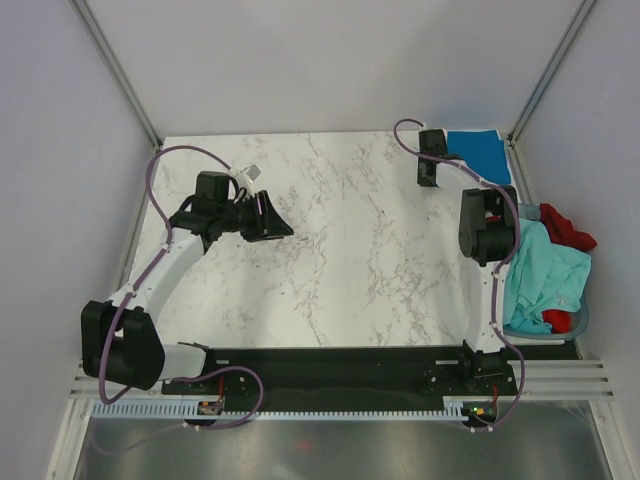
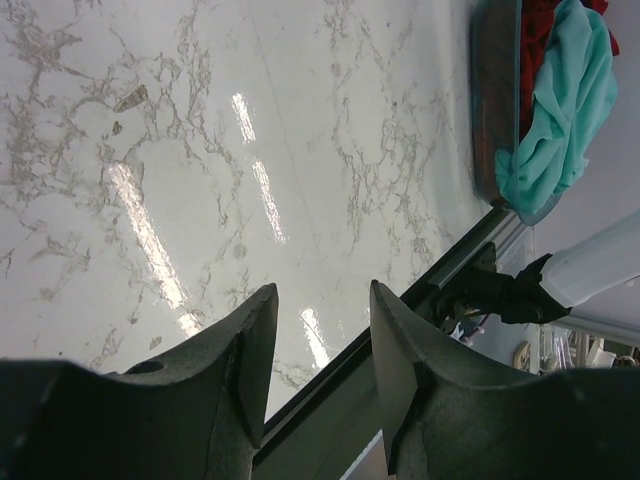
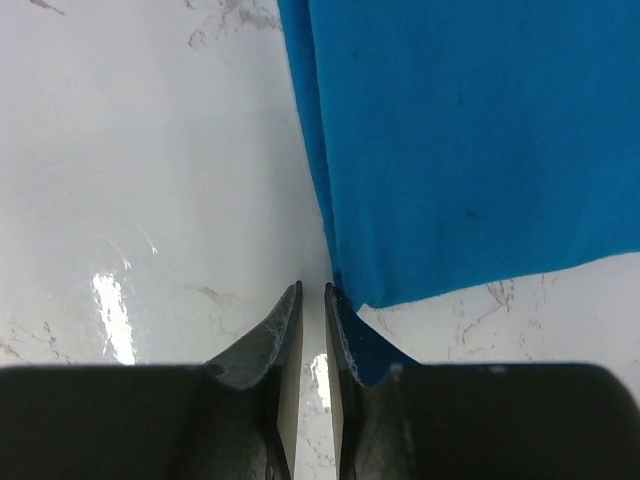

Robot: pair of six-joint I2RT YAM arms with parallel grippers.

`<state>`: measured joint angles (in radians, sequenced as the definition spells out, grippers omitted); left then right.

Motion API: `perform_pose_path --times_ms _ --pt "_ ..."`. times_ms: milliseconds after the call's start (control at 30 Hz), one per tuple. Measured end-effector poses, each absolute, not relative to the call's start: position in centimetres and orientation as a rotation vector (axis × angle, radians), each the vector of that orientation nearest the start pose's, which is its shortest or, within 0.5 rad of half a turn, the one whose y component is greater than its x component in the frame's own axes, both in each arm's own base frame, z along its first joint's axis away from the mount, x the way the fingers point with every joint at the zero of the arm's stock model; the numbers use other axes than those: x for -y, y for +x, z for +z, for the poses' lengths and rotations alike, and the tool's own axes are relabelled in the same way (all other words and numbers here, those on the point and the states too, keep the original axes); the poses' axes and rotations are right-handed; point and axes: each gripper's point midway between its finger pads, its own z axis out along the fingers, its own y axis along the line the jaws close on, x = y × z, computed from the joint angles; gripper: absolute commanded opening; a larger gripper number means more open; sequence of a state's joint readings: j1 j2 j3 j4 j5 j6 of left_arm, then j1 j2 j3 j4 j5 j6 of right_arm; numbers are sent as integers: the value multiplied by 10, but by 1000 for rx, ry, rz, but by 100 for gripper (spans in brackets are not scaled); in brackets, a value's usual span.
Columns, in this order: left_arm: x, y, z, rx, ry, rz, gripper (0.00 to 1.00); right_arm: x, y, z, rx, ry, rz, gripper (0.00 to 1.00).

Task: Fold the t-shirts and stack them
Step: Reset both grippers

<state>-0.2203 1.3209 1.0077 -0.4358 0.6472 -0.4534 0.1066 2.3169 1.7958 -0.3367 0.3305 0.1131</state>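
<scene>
One blue t-shirt (image 1: 475, 150) flat, two t-shirts (image 1: 545, 275) in basket (image 1: 583, 315), left gripper (image 2: 320, 300) gaping, right gripper (image 3: 312, 292) narrowly parted

A white, grey-veined marble worktop (image 1: 350, 230) is seen enclosed by pale walls (image 1: 60, 150). A translucent grey-blue plastic basket (image 2: 495, 120) is set at its right edge.

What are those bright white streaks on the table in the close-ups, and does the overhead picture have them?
Left wrist view: long streaks of reflected light on the glossy table. Right wrist view: a smaller glare patch beside the right gripper; the blue t-shirt evenly lit. Top external view: soft, even light, no streaks.
</scene>
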Motion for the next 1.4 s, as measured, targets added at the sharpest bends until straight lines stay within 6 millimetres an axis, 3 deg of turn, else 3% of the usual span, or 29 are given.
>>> perform_pose_path --times_ms 167,300,367,433,467,567,600,633,667,767,867,1133,1267,1400 --pt "188 296 184 -2378 62 -1071 50 -14 558 30 -2412 146 -272 25" --pt "188 298 187 -2373 61 -1065 51 -40 531 48 -2461 133 -150 32" --pt "189 301 197 -2348 72 -1065 51 -64 515 74 -2451 119 -61 34" --pt "190 304 215 -2298 95 -1067 59 -95 492 107 -2423 84 53 41" --pt "190 306 229 -2260 113 -1067 99 -111 477 128 -2394 61 121 45" --pt "190 304 273 -2130 178 -1057 100 -151 421 185 -2302 -13 315 73" --pt "189 299 289 -2082 198 -1053 100 -158 403 198 -2279 -29 366 98" --pt "188 293 303 -2036 217 -1049 100 -163 386 213 -2251 -38 417 98" --pt "186 286 316 -1995 232 -1045 100 -164 369 228 -2214 -47 459 98" --pt "182 266 344 -1895 266 -1036 100 -157 339 249 -2165 -25 504 98" --pt "178 248 358 -1826 287 -1034 100 -145 310 259 -2142 13 522 98" --pt "173 213 319 -1866 266 -1066 100 -111 236 266 -2075 121 537 98" --pt "171 201 313 -1855 264 -1072 100 -102 219 279 -2007 160 559 98" --pt "170 195 311 -1845 263 -1078 100 -102 218 274 -2020 184 563 98"
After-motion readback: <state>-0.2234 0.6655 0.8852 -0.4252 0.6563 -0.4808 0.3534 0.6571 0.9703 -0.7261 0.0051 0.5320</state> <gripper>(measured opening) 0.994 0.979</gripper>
